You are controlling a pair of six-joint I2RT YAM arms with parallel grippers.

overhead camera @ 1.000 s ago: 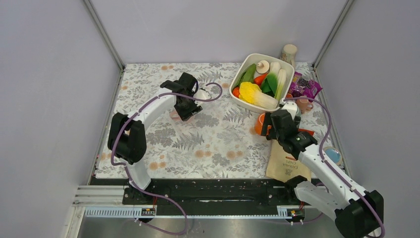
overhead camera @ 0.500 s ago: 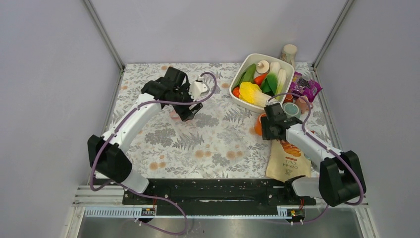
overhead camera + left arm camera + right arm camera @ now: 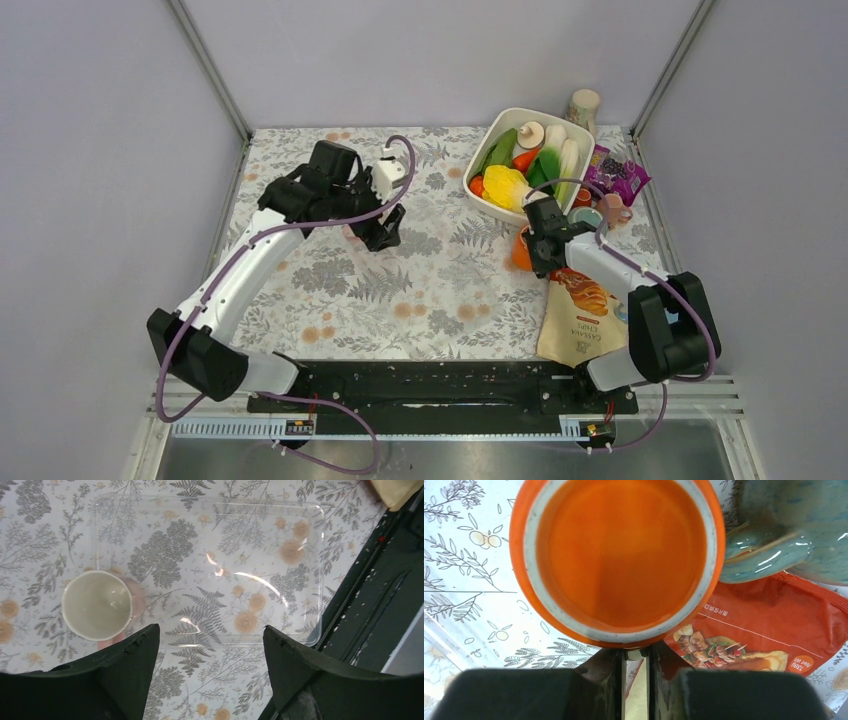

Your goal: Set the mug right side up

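Small pink ceramic mug with cream inside (image 3: 96,605) sits mouth up on floral tablecloth (image 3: 40,530), overlapping left edge of clear plastic tray (image 3: 310,570) in wrist view. We judge it already righted. Left gripper (image 3: 210,632) hovers above, fingers wide apart, touching nothing. Right gripper (image 3: 636,652) has fingers nearly together, pinching wall of orange glazed cup (image 3: 619,555). We expect mug light, rigid, glazed — slippery, chippable. For any regrip we pinch wall across rim, clear of handle — handle barely legible at lower side.
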